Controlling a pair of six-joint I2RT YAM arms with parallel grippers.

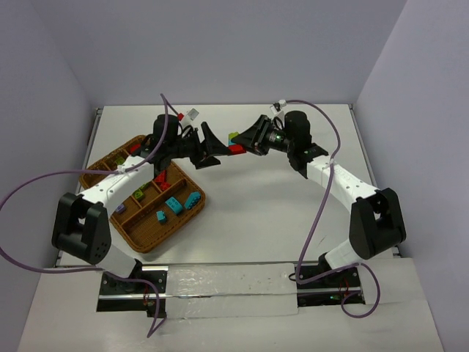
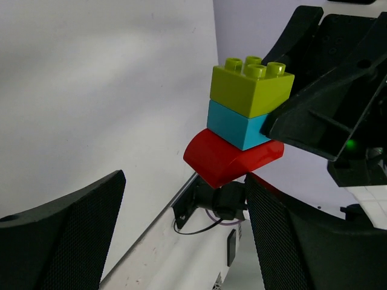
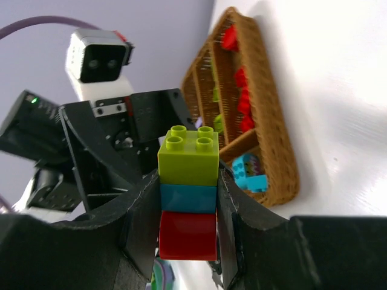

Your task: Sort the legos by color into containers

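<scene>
Right hand (image 3: 187, 208), nearest, pinches a three-brick stack (image 3: 188, 181); left hand (image 2: 181, 241), spread, at its 9 o'clock, should clamp only the red brick (image 2: 227, 160), then pull straight.

- Top external: fixed, high behind both arm bases, facing down. It takes in the whole surface (image 1: 264, 213) from far off.
- Left wrist: close, looking past the left fingers (image 2: 60, 241) to the brick stack (image 2: 245, 115) just beyond their tips.
- Right wrist: very close, with the brick stack between the right fingers (image 3: 140, 217) and the wicker tray (image 3: 272, 151) beyond them.
- Shared: brick stack in all three views; wicker tray in the top and right wrist views.
</scene>
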